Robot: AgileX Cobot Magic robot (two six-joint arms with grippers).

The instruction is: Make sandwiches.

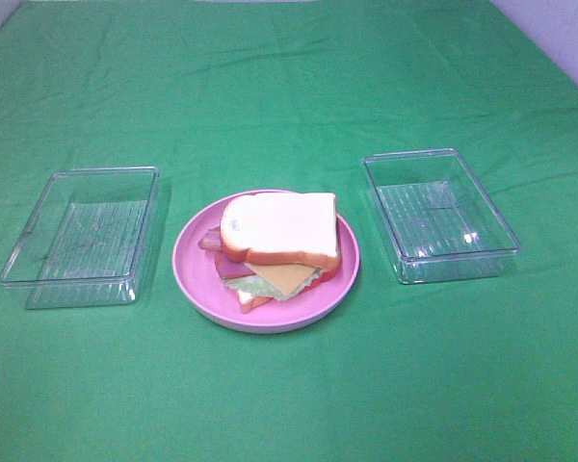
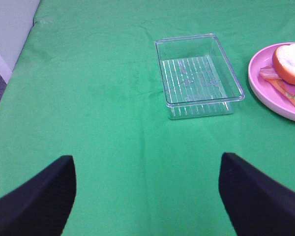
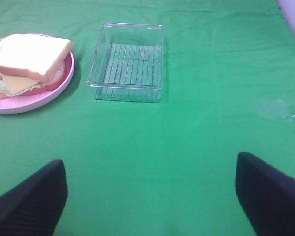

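- I see the sandwich (image 1: 279, 241) stacked on the pink plate (image 1: 197, 279), mid-bench (image 1: 289, 404).
- A clear tray (image 1: 82, 236) flanks the plate's left, another tray (image 1: 438, 214) its right; both apart from it.
- My left hand (image 2: 147, 196) and right hand (image 3: 150, 196) hang fingers apart over bare green cloth, nothing between them.

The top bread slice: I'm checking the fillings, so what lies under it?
Under the top bread slice, yellow cheese, lettuce, bacon and a bottom slice's edge peek out; their middles are covered.

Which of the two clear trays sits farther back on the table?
The right tray, on the far side of the pink plate from the left tray. It sits slightly farther back.
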